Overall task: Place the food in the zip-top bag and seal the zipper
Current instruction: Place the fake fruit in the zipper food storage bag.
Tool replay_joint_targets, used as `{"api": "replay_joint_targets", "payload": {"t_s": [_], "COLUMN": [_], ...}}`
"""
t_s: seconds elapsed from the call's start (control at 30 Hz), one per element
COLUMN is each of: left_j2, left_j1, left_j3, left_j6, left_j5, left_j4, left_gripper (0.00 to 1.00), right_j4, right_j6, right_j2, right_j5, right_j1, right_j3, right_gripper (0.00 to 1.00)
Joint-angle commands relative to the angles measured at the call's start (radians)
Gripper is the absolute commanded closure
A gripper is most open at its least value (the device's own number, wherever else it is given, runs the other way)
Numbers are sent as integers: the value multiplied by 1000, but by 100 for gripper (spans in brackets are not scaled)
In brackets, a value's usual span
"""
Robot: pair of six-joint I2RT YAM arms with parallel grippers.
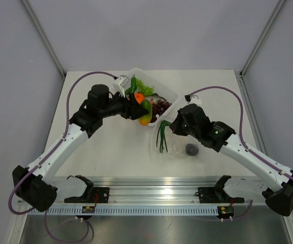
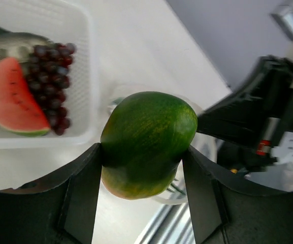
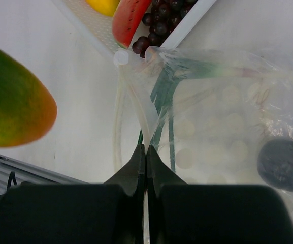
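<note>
a: where does the top view sit?
b: high behind the arm bases, looking down across the whole table (image 1: 116, 152).
a: and the wrist views?
b: close in, facing downward (the left more slanted); both share the green-orange fruit (image 2: 146, 142) and the tray (image 2: 34, 141) corner.

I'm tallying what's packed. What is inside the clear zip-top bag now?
Inside the zip-top bag, through clear plastic, show a green onion and a dark round fruit. The right gripper, shut on its edge, hides a strip there. The mango is outside, in the left gripper.

The white tabletop (image 1: 110, 152) holds a tray (image 1: 170, 94) at the far middle, and a clear bag (image 1: 177, 146) lies just near it.
</note>
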Motion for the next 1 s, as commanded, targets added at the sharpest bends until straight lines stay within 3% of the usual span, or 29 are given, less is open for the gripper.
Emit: {"api": "replay_joint_targets", "payload": {"t_s": [0.0,0.13,0.33,0.7,0.97], "left_j2": [-69,-62,56,150,97], "left_j1": [-34,-114,-135,-203,-206], "left_j3": [-118,-207,-224,-261,-293], "left_j6": [-303,-382,-447,-494,-477], "left_j5": [170,129,156,121,99], "left_j4": [346,500,601,635,594], "left_gripper": [100,100,100,100,100], "right_j4": [3,20,25,11,12], "right_j6": [18,24,34,47,55], "right_j2": [-27,-36,-51,-91,-99], "right_j5": [2,-2,-16,8,47], "right_j1": [4,4,4,5,5], "right_j3": [7,6,23,41,43], "right_gripper": [100,100,100,100,100]}}
